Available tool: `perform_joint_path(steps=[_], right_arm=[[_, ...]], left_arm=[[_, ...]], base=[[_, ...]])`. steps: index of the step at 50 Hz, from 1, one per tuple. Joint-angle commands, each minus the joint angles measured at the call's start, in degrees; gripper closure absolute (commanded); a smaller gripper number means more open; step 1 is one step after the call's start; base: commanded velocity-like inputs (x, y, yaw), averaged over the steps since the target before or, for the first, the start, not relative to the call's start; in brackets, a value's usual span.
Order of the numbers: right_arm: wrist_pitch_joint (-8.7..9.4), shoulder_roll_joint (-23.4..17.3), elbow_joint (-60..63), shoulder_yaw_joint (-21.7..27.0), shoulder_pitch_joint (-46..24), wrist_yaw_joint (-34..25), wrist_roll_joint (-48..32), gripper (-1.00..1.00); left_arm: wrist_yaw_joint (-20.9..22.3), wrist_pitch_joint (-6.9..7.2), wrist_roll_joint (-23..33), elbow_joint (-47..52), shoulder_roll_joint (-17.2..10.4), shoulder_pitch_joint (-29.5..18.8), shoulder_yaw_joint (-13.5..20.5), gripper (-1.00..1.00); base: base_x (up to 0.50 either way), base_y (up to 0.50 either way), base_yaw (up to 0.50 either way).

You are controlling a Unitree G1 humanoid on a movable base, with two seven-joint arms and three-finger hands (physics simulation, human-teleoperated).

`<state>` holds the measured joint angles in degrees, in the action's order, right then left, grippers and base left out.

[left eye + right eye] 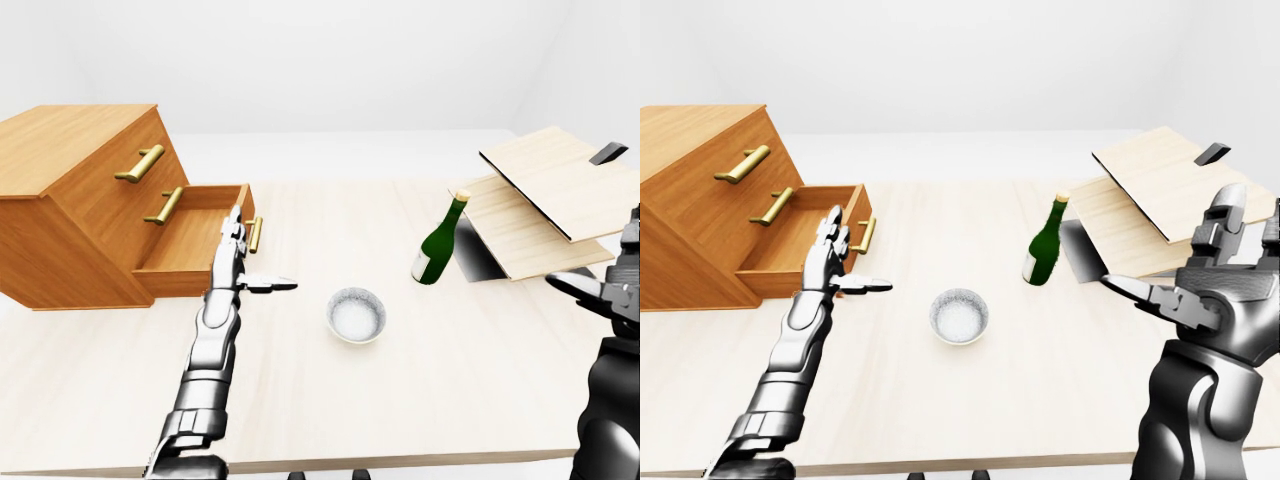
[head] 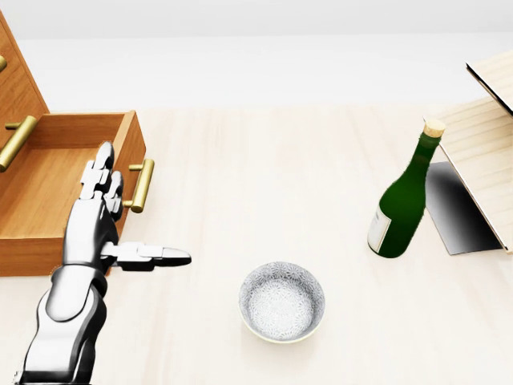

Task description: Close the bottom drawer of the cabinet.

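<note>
Head view: my left hand (image 2: 100,212), fingers spread, rests by the open bottom wooden drawer (image 2: 56,188); rigid slider, I'd push beside its brass handle (image 2: 142,185).

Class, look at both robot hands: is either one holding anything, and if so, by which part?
Nothing is held. The left hand is open by the bottom drawer; the right hand is open, away from everything.

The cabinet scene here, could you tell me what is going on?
The robot is set to shut the bottom drawer of the cabinet, which is pulled out. Its left hand is open, fingers flat by the drawer front, near the handle. The right hand is open over the table's right side, holding nothing. A bowl and bottle stand apart from the cabinet.
</note>
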<state>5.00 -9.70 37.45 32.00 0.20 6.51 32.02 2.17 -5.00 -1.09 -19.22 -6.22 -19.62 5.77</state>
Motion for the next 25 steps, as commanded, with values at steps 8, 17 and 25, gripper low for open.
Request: perform_joint_path(steps=[8,17,25], right_arm=[[0.0,0.27,-0.23,-0.43,0.46,-0.79,0.85,-1.0],[0.0,0.32,-0.16,-0.5,0.48,-0.77,0.82,-1.0],[0.0,0.33,-0.13,-0.57,0.44,-0.75,0.75,-1.0]], left_arm=[[-1.94,0.0,2.04,-55.79,-6.46,-31.77,3.71,-1.0],[-1.62,0.0,2.5,-56.45,-6.83,-32.16,4.51,-1.0],[-1.9,0.0,3.3,-56.9,-6.65,-31.25,4.87,-1.0]], base=[[0.0,0.0,0.0],[0.0,0.0,0.0],[0.0,0.0,0.0]])
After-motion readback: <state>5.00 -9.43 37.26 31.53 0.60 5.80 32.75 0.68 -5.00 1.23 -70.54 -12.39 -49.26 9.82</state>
